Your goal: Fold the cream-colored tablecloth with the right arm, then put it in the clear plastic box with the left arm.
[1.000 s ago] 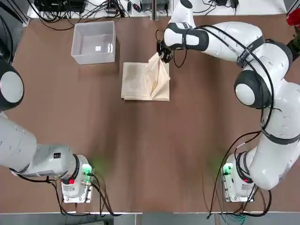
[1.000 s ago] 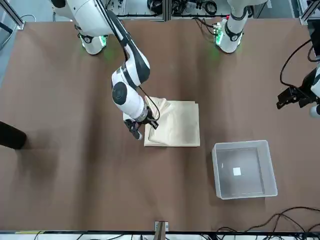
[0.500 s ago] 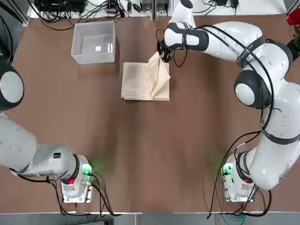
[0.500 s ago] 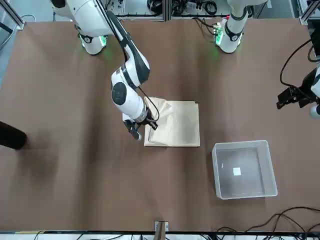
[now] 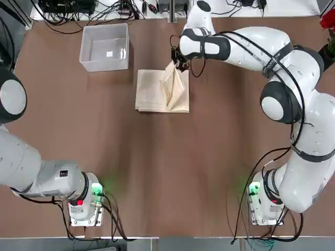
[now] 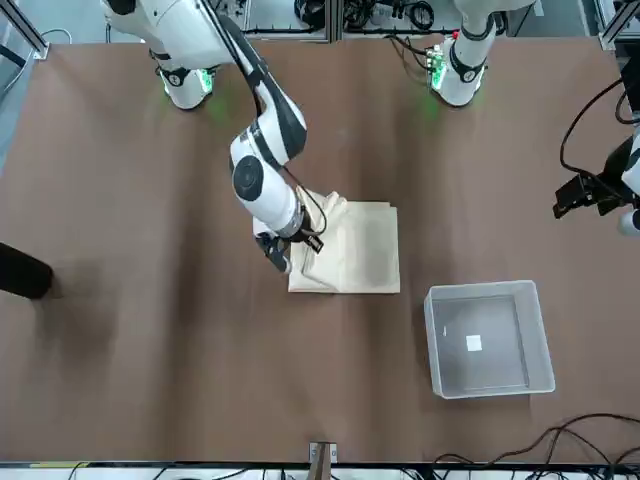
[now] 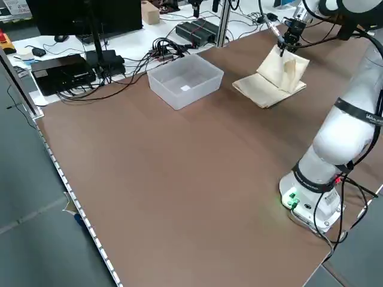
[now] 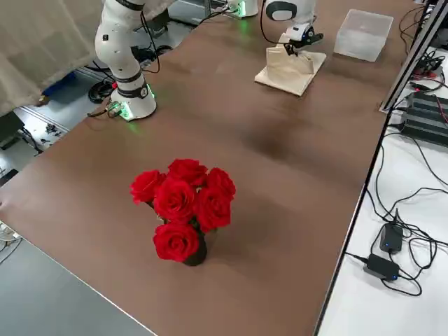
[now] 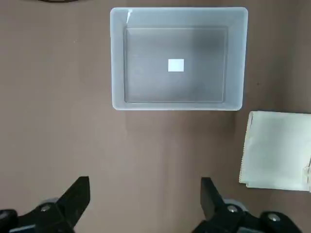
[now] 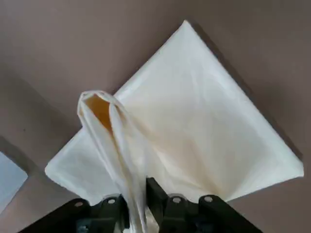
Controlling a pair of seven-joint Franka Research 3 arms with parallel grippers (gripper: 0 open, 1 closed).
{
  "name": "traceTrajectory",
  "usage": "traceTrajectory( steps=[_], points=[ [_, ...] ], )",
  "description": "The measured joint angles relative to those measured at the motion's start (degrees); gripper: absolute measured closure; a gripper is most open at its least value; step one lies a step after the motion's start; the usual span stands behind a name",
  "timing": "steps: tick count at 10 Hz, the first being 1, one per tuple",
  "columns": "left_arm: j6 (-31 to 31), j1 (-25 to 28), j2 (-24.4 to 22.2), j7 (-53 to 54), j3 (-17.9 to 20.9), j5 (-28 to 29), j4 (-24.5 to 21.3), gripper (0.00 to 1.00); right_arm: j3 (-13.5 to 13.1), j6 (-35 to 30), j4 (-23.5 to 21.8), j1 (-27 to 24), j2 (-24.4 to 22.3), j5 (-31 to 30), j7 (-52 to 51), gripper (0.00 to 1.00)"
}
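Observation:
The cream-colored tablecloth (image 5: 154,95) lies as a layered rectangle in the far middle of the table. Its far right corner is raised into a peak. My right gripper (image 5: 177,61) is shut on that raised corner, just above the cloth's far right edge. The right wrist view shows the pinched fold (image 10: 109,141) rising between the fingers of the right gripper (image 10: 137,194), with the flat cloth (image 10: 204,121) below. The clear plastic box (image 5: 104,66) stands with nothing in it, to the far left of the cloth. My left gripper (image 9: 144,194) hangs open high over the table, near the box (image 9: 177,104).
A vase of red roses (image 8: 185,210) stands at the table's right side, far from the cloth. Cables and electronics (image 5: 78,8) run along the far edge behind the box. A dark object (image 6: 20,272) sticks in at the table's right edge.
My right gripper has carried the lifted corner a little leftward over the cloth, so the raised flap stands narrower and steeper. The left arm and the box have not moved.

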Motion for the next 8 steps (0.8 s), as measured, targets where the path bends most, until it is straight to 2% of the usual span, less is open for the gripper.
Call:
traceTrajectory(
  steps=[8],
  points=[
    [0.2,0.0,0.4,0.0,0.0,0.0,0.0,0.00,0.0,3.5,1.5,4.4,2.8,-0.2,1.4,0.88]
  ],
)
